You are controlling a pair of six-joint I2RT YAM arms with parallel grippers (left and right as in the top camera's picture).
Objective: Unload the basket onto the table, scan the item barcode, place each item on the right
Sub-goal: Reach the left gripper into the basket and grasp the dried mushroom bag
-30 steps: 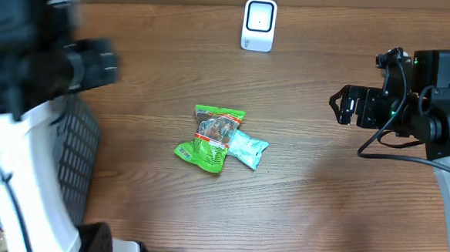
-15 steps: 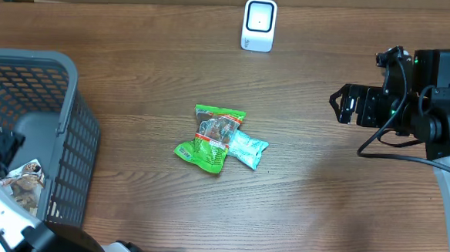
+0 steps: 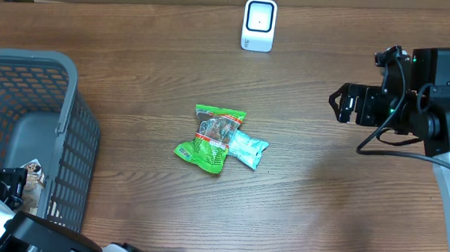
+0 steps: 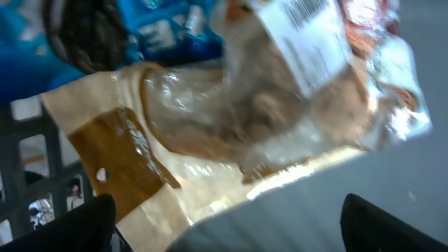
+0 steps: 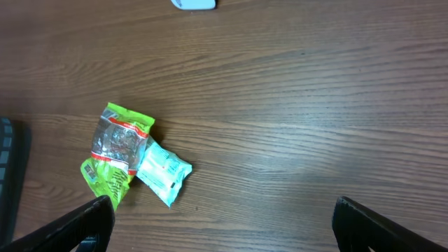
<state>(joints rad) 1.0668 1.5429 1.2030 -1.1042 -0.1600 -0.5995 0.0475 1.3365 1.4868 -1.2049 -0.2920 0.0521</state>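
Left wrist shows our left gripper [image 4: 224, 225], jaws open, over a clear snack bag [image 4: 280, 119] in the basket [image 3: 64, 125], likely to fetch it for scanning; right gripper [image 3: 338, 103] idles, jaws open.

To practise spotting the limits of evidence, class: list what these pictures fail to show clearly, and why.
Barcode label, left wrist view: blurred, bars unreadable.
Teal packet, overhead: partly hidden under the green packet.
Basket, overhead: cut off by the left edge.
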